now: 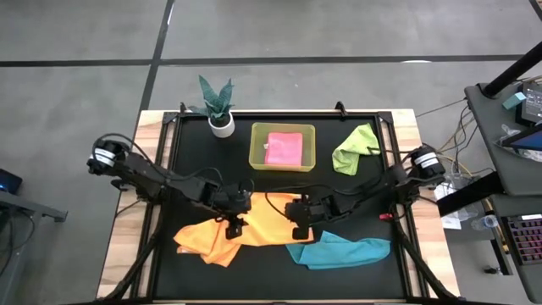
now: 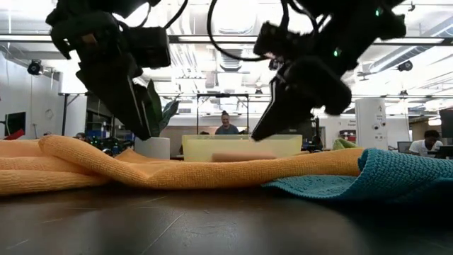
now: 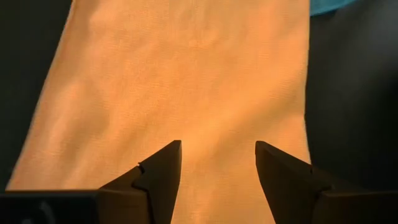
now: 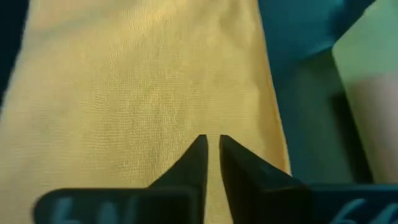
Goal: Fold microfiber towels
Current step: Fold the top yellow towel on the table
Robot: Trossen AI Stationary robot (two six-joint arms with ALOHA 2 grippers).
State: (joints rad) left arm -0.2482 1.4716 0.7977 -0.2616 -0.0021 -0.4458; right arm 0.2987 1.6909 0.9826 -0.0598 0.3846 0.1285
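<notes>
Both arms hang over the orange-yellow towel [image 1: 254, 227], which lies spread at the front-middle of the counter [image 1: 195, 152], partly rumpled at its left end. The teal towel [image 1: 343, 251] lies just to its right, their edges meeting or overlapping (low view shows the orange edge meeting the teal one). The lime green towel [image 1: 356, 149] sits bunched at the back right, well apart, and the pink towel [image 1: 284, 147] is inside the yellow-green bin [image 1: 257, 146], beside a small potted plant [image 1: 218, 106].

The left gripper [image 3: 217, 171] is above the towel w/ fingers spread wide, nothing between them. The right gripper [image 4: 212, 163] is above the same cloth, fingers nearly closed w/ only a slit showing, and holding nothing as far as I can tell.

Judged step: getting hold of the orange-yellow towel to fold it. To do it well:
- The right gripper likely needs to open before it descends.
- Each gripper should take a corner or edge on its own side, not mid-cloth, else the fold bunches.
- Pinch only one layer, esp. at the rumpled left end (doubled cloth there).
- Keep clear of the teal towel, so it doesn't get dragged along.
- Lift both sides evenly, carry the edge over and lay it flat so the edges line up.
</notes>
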